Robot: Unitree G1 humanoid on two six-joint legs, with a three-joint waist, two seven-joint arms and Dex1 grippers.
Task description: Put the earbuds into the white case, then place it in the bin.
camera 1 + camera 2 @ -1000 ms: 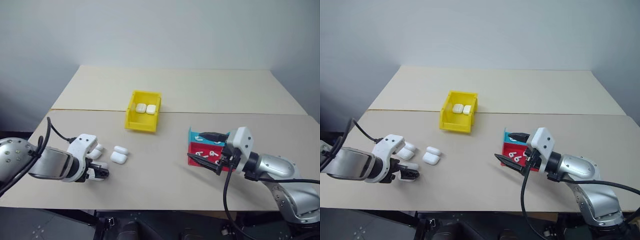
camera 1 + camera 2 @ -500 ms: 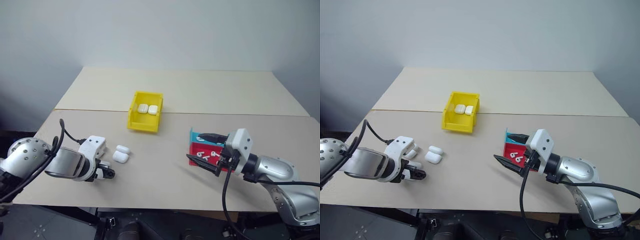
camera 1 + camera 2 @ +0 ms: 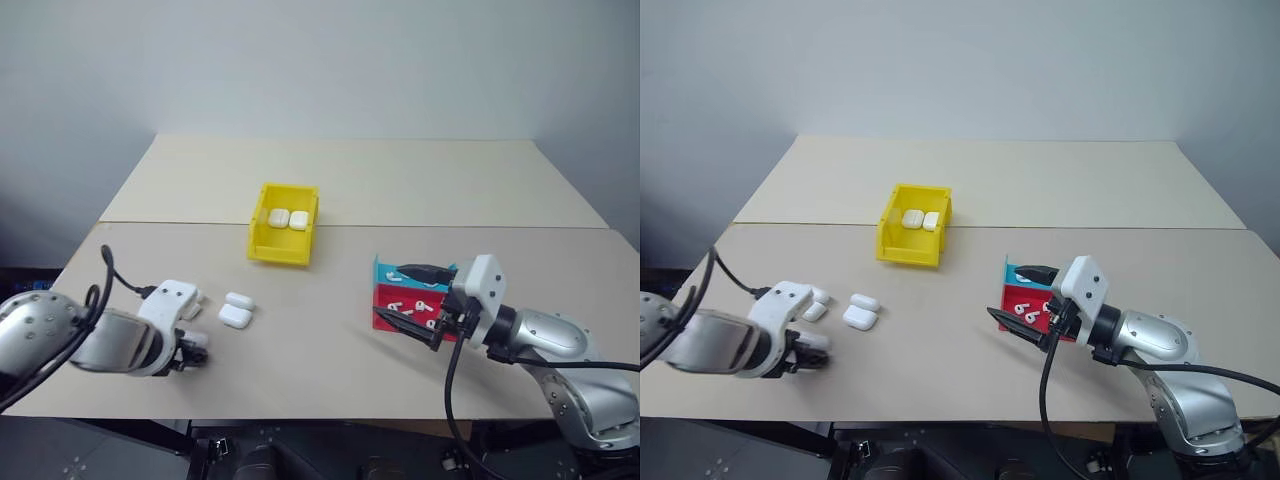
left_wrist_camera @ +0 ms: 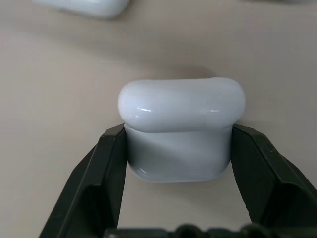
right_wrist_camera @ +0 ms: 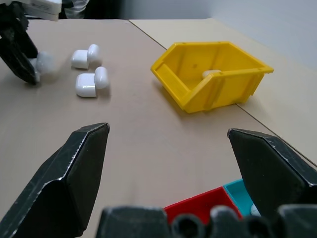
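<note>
Left wrist view shows the left pincer (image 4: 176,163) pinching the white case (image 4: 181,126) by its narrow ends just above the worktop (image 4: 59,74); glossy, light plastic, likely slippery.

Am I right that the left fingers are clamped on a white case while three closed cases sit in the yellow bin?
Nearly: the left fingers do clamp a white case, but the yellow bin holds two cases, not three, as the left eye view shows.
</note>
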